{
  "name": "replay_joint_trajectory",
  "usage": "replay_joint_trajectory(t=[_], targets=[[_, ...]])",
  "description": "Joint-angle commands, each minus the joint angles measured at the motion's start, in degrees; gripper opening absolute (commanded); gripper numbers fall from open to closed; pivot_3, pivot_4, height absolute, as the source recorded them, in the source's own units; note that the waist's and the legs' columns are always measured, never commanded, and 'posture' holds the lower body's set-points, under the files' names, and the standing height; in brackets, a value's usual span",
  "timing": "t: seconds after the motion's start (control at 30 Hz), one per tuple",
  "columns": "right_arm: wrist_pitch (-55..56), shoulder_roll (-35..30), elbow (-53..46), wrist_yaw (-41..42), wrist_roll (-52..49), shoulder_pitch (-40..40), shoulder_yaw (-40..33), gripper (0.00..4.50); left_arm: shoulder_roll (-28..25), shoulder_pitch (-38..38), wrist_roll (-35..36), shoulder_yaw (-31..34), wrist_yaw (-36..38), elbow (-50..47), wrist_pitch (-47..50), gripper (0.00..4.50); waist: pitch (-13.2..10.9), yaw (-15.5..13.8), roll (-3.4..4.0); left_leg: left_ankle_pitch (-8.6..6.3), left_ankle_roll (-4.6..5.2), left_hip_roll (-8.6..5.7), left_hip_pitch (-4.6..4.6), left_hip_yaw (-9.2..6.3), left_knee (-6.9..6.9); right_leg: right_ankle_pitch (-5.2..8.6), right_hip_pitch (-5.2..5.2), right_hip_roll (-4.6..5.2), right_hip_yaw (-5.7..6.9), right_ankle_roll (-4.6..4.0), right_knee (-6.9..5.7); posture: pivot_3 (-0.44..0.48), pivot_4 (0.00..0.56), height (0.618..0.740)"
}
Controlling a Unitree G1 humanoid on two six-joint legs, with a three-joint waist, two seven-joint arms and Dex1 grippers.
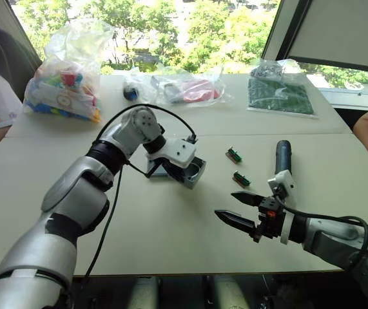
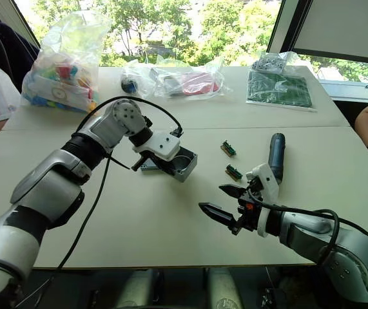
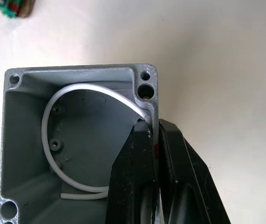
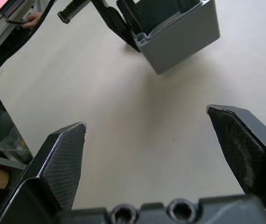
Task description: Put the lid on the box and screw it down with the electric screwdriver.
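Grey box (image 1: pixel 193 172) is held above mid-table in the head view, the left gripper (image 1: pixel 171 168) at its wall; the right gripper (image 1: pixel 240 209) is spread wide and empty, beside the screwdriver (image 1: pixel 282 156). From the left wrist, both fingers (image 3: pixel 135 172) clamp the box wall. From the right wrist, the fingers (image 4: pixel 60 163) are far apart.

The small grey square plastic box (image 1: pixel 192 172) is held open above the table's middle, hollow, a thin white wire loop curled inside it. The dark cylindrical electric screwdriver (image 1: pixel 282 158) lies flat on the table, well apart to its right.
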State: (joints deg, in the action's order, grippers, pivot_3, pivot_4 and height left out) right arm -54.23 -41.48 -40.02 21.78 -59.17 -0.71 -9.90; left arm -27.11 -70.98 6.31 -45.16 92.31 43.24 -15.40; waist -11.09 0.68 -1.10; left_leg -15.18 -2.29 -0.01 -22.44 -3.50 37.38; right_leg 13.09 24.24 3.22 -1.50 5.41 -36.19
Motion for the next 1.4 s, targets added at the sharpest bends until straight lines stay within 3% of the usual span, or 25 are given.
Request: replay_joint_trajectory(t=[0.03,0.23,0.53,0.63,0.7,0.73,0.93,1.03,1.07,1.13,1.2,1.33,1.4], targets=[[1.54,1.36,-1.05,-0.73,0.14,2.06,0.22,4.5,1.07,0.24,3.63,-1.51,0.19,-1.79,-4.67,0.07,0.0,-0.19,0.0,0.0,0.0,-0.01,-0.02,0.01,0.05,0.04,-0.02,0.0,0.01,-0.07,0.02,0.0,0.15,0.74],[1.48,3.32,-1.73,-2.15,0.77,2.66,2.42,4.5,0.34,0.44,8.86,-5.52,0.19,-5.16,-4.41,0.07,-0.01,0.19,-0.02,0.0,0.0,-0.04,-0.13,0.03,0.12,0.0,-0.02,0.02,0.0,0.04,0.1,0.0,0.15,0.74],[0.87,1.78,-0.72,-1.24,-0.81,3.75,0.37,4.5,0.27,0.6,4.38,-9.55,0.19,-0.28,-12.05,0.07,-0.01,0.07,-0.01,0.0,0.01,-0.03,-0.06,0.02,0.09,0.1,-0.01,-0.01,0.0,-0.16,0.05,0.0,0.15,0.74],[0.98,0.97,0.22,-0.7,-1.02,4.62,-0.66,4.5,0.87,0.68,3.26,-7.84,0.19,1.39,-12.51,0.82,-0.01,0.02,-0.01,-0.01,0.01,-0.03,-0.08,0.03,0.09,0.09,-0.01,-0.01,0.0,-0.13,0.07,0.0,0.15,0.74],[0.82,0.39,0.64,-0.04,-1.26,5.21,-0.94,4.5,0.45,0.28,3.25,-6.93,0.19,0.98,-11.34,1.6,-0.01,0.03,-0.01,0.0,0.01,-0.03,-0.08,0.03,0.1,0.07,-0.01,0.0,0.0,-0.11,0.07,0.0,0.15,0.74],[0.63,0.05,0.89,0.52,-1.63,5.69,-0.93,4.5,-0.28,-0.34,4.43,-6.07,0.19,-0.37,-8.93,1.98,-0.01,0.07,-0.01,0.0,0.01,-0.03,-0.08,0.03,0.1,0.07,-0.01,0.0,0.0,-0.11,0.06,0.0,0.15,0.74],[-0.44,-1.5,1.43,3.06,-3.0,6.96,-0.69,4.5,-9.57,-2.81,14.31,-1.34,0.19,-13.09,7.69,1.98,-0.02,0.33,0.0,-0.01,0.01,0.01,-0.05,0.0,0.01,0.0,0.02,-0.03,0.0,0.03,0.04,0.0,0.15,0.74],[0.87,-1.28,3.12,3.19,-1.87,9.01,-1.26,4.5,-12.88,-2.88,21.45,8.0,0.19,-17.74,25.92,1.98,-0.02,0.27,0.0,-0.01,0.01,0.0,-0.04,0.0,0.01,0.01,0.02,-0.03,0.0,0.03,0.03,0.0,0.15,0.74],[1.25,-1.25,3.74,3.39,-1.8,9.97,-1.55,4.5,-13.12,-2.91,23.25,11.66,-2.15,-18.18,32.27,1.98,-0.03,0.31,-0.01,-0.01,0.01,0.0,-0.05,0.0,0.05,0.01,0.0,-0.03,0.01,0.03,0.03,0.0,0.15,0.74],[1.33,-1.62,4.59,4.07,-2.58,12.61,-1.99,4.5,-12.14,-4.49,24.72,17.63,-13.81,-16.87,50.73,1.98,-0.03,0.37,-0.01,0.0,0.01,0.0,-0.06,0.01,0.09,0.02,0.0,-0.02,0.01,0.03,0.03,0.0,0.15,0.74],[0.98,-1.53,5.58,4.72,-3.11,16.59,-0.9,4.5,-8.57,-5.98,24.61,25.34,-30.68,-13.55,66.89,1.98,-0.03,0.38,-0.01,0.0,0.01,0.0,-0.05,0.0,0.1,0.13,0.0,-0.03,0.01,0.27,0.02,0.0,0.15,0.74],[0.53,0.79,7.17,5.37,-1.92,24.39,3.66,4.5,-4.56,2.51,17.94,33.11,-53.34,-21.91,79.2,1.98,0.01,0.58,0.03,-0.01,0.01,0.0,0.05,-0.03,0.03,0.13,-0.05,-0.02,0.03,0.3,-0.02,0.0,0.15,0.74],[0.63,1.52,7.33,5.27,-1.29,25.54,4.4,4.5,-2.86,5.25,16.76,35.93,-59.23,-24.97,84.79,1.98,0.0,0.62,0.02,-0.01,0.01,0.0,0.09,-0.04,-0.01,0.06,-0.01,-0.02,0.02,0.19,-0.11,0.0,0.15,0.74]])
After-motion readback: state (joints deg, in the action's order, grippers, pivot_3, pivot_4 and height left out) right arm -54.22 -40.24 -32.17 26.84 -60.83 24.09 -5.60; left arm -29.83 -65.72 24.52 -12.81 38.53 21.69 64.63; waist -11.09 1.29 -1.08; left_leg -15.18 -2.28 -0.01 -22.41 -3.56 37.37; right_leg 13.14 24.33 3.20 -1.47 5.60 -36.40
